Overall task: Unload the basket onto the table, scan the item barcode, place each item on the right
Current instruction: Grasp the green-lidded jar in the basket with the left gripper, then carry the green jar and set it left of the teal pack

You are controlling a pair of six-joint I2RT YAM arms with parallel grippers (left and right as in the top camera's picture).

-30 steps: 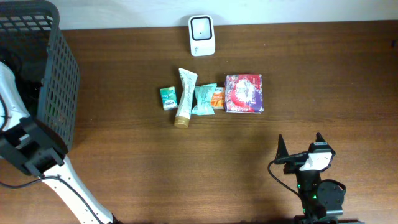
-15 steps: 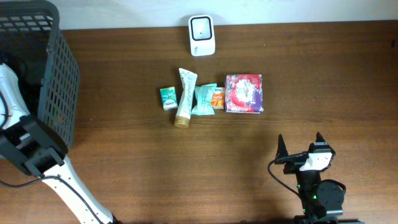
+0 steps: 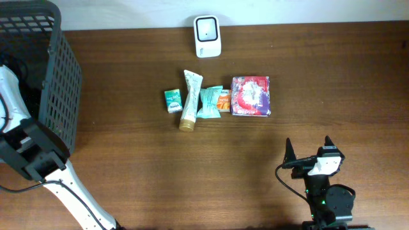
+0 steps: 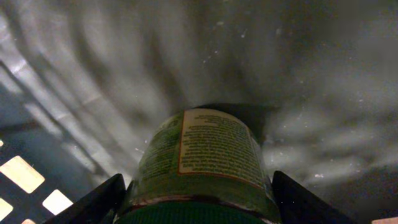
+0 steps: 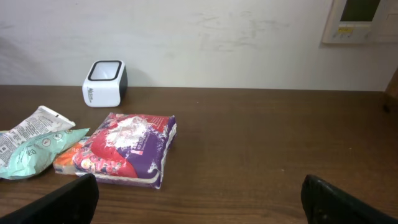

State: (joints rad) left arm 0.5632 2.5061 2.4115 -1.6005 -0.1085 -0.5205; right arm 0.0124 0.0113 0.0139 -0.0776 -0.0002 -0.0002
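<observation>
Green and cream wrapping marks the can that lies on the floor of the grey basket, and it is the thing the left gripper is busy with. Its two dark fingers stand one on each side of the can's near end, close against it, though whether they press on it cannot be told. The right gripper hangs spread wide and empty over the near right part of the brown table, well apart from the goods. The task looks far from finished. The white scanner stands at the far edge of the table with nothing held before its window, and the can is well apart from it, down in the basket at the far left. A row of other goods lies near the table's middle: a small green box, a pale tube, a teal packet, an orange packet and a red and purple pack. None of them is in a gripper. What is left, it seems, is to lift an item, carry it to the scanner and turn its barcode toward the window. No barcode shows in any view. The can's cream panel carries lines of fine dark print, too small to read, and the printing on the packets is likewise illegible.
</observation>
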